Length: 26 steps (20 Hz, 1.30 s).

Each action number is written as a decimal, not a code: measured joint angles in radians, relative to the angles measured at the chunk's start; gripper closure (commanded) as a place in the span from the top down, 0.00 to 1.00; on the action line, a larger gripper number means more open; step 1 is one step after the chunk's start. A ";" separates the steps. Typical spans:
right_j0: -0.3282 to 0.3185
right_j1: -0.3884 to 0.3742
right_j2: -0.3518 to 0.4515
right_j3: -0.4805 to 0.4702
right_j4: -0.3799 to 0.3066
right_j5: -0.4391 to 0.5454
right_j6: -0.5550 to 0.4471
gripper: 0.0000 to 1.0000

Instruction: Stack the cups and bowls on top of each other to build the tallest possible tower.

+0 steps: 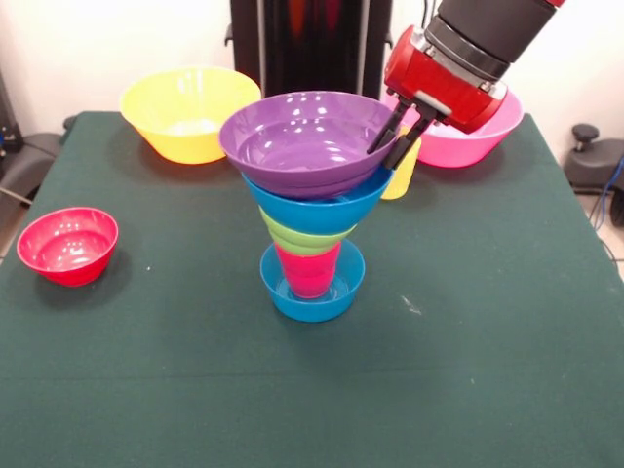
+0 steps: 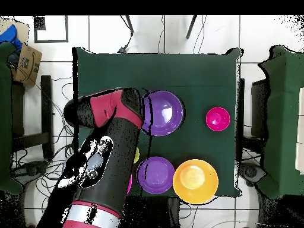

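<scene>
A tower [image 1: 312,210] of shiny plastic pieces stands in the middle of the green bench [image 1: 487,341]. At the bottom is a small blue bowl [image 1: 312,297]. A red cup [image 1: 308,271] stands in it, upright, wide end up. Above come a lime green bowl [image 1: 297,239], a bigger blue bowl [image 1: 317,207], and on top a wide purple bowl [image 1: 307,136], tipped a little.

The gripper [image 1: 398,136] reaches down at the purple bowl's rim, on the side by the pink bowl. Its two dark fingers [image 1: 385,135] are close together, pinching that rim: one inside, one outside.

Right behind the gripper stands a yellow cup [image 1: 402,175], mostly hidden. A big pink bowl [image 1: 478,136] sits beyond it near the bench corner. A big yellow bowl [image 1: 185,112] sits at the other far corner. A small red bowl [image 1: 68,244] sits alone, well apart from the tower.

From above, another purple bowl [image 2: 155,174] shows next to the yellow one, touching it. The thick red and black arm [image 2: 107,160] covers the pink bowl.

All the bowls are round and smooth.
</scene>
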State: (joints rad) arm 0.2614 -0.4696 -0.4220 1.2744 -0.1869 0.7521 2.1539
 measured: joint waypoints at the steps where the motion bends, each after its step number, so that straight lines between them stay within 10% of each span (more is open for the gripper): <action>1: 0.000 0.000 0.001 0.001 0.000 0.000 0.000 0.00; 6: 0.000 0.000 0.002 0.007 0.000 0.000 0.000 0.00; 7: 0.001 0.000 0.002 0.009 0.000 -0.002 0.000 1.00; 26: -0.011 -0.006 0.025 0.022 0.080 -0.072 0.000 1.00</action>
State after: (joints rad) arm 0.2501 -0.4759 -0.3973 1.2961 -0.1072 0.6804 2.1539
